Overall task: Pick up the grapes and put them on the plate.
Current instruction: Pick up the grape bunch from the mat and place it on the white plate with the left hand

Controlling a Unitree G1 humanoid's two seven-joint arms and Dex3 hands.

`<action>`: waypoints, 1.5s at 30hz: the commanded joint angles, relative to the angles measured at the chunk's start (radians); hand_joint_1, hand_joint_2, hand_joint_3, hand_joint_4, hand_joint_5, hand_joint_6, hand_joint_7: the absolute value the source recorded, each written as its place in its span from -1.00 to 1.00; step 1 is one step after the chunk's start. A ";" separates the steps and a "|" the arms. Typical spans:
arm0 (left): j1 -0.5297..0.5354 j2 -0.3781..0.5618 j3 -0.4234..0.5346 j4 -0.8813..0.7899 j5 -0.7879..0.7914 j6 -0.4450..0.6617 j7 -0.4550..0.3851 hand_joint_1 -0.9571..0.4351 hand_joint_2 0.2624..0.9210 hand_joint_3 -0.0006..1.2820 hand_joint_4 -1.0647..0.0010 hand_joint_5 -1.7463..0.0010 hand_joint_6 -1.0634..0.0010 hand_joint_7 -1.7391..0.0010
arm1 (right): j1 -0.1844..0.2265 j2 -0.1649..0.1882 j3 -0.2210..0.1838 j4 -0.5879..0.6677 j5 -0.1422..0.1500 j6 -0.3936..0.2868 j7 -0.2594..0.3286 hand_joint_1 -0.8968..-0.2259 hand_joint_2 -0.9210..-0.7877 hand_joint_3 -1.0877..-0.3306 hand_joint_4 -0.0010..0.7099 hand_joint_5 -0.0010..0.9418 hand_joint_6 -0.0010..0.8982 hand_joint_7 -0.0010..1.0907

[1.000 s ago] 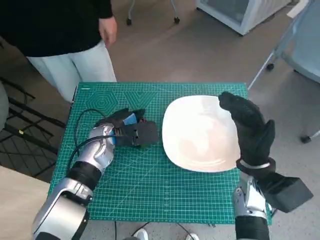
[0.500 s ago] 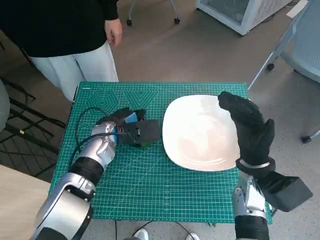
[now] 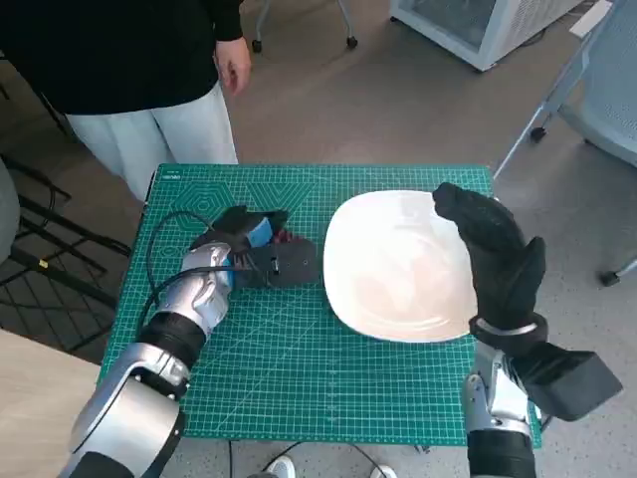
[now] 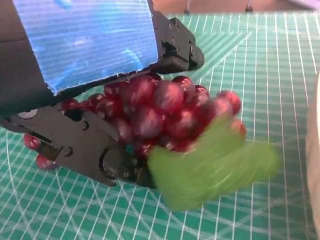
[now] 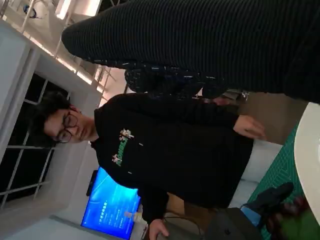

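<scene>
A bunch of dark red grapes (image 4: 160,112) with a green leaf (image 4: 210,167) sits inside my left hand (image 3: 261,254), whose black fingers close around it on the green mat. In the head view the grapes (image 3: 289,239) barely peek out behind that hand, just left of the white plate (image 3: 398,264). The plate holds nothing. My right hand (image 3: 493,254) in its black glove hovers over the plate's right rim, fingers apart and holding nothing. The right wrist view catches the grapes' leaf (image 5: 295,225) and plate edge (image 5: 307,150).
A green cutting mat (image 3: 299,368) covers the small table. A person in a black top and pale trousers (image 3: 149,119) stands at the far left corner. Chair legs and a white cabinet (image 3: 478,25) stand on the floor behind.
My left hand has shifted slightly forward with its fingers tightening on the grapes. The person's hand has drifted a little to the right. My right hand has stayed put.
</scene>
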 commanded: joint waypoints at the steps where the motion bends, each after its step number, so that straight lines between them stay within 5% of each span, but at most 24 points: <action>1: 0.031 0.002 -0.031 0.015 0.022 0.012 -0.003 0.88 0.86 -0.85 -0.39 -0.35 -0.56 0.77 | 0.015 0.004 -0.005 0.006 0.012 0.015 0.008 -0.34 -1.00 -0.02 0.26 -0.99 -0.88 -0.19; 5: 0.029 0.003 -0.043 0.012 0.031 0.015 -0.001 0.56 0.96 -0.87 -0.27 -0.43 -0.35 0.12 | 0.014 0.006 -0.005 0.006 0.012 0.015 0.006 -0.35 -1.00 -0.01 0.27 -0.99 -0.87 -0.19; 8: 0.028 0.005 -0.051 0.008 0.034 0.019 -0.005 0.44 0.98 -0.86 -0.20 -0.54 -0.29 -0.03 | 0.013 0.007 -0.005 0.008 0.010 0.013 0.005 -0.35 -1.00 -0.01 0.27 -0.99 -0.87 -0.19; 45: 0.020 0.032 -0.047 -0.007 0.006 0.000 -0.031 0.38 1.00 -0.80 -0.06 -0.68 -0.24 -0.10 | -0.008 0.008 -0.007 0.027 0.001 -0.001 0.003 -0.33 -1.00 -0.01 0.28 -0.99 -0.85 -0.22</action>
